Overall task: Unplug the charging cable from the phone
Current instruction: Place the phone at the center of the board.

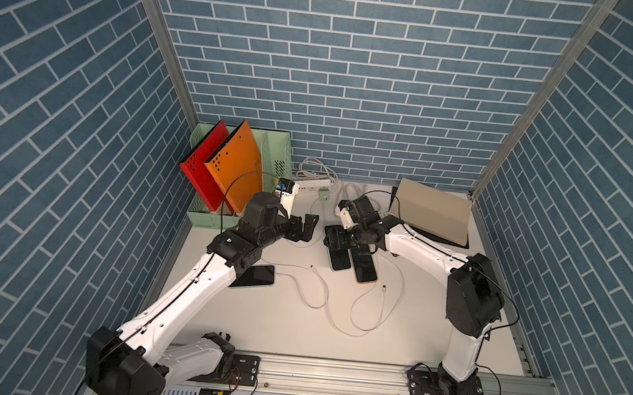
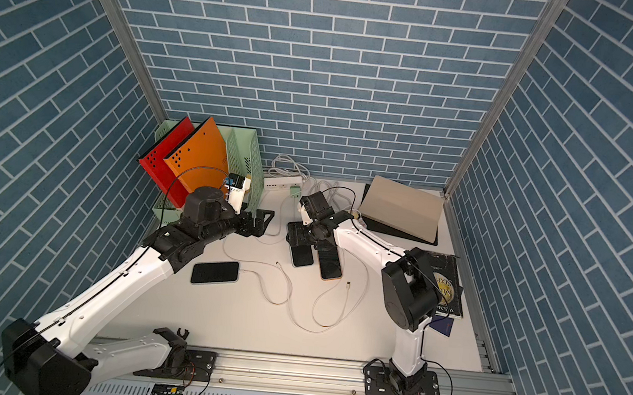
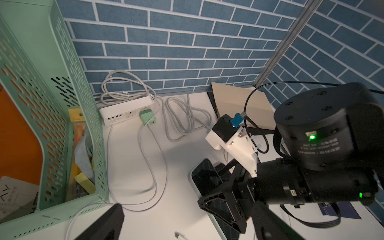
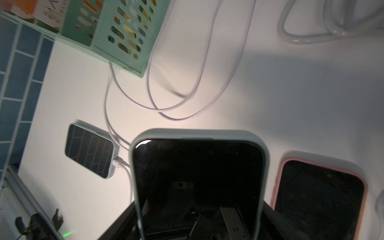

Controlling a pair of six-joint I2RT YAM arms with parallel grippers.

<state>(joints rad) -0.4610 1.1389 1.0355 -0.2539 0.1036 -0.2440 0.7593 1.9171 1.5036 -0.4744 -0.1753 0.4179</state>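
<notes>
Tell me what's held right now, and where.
Right gripper clamps the pale-cased phone across its side edges, at its far end. Left gripper is open, holding nothing.

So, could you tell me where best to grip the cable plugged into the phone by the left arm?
Grip the white plug at the phone's short edge, not the limp cable. Come from above, jaws across its sides: the phone lies flat, so it should pull out along the table.

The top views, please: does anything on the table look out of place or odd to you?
Nothing is spilled or damaged. Two white plugs lie loose on the table, connected to nothing: the left plug and the right plug. The left phone, by contrast, has its cable plugged in.
</notes>
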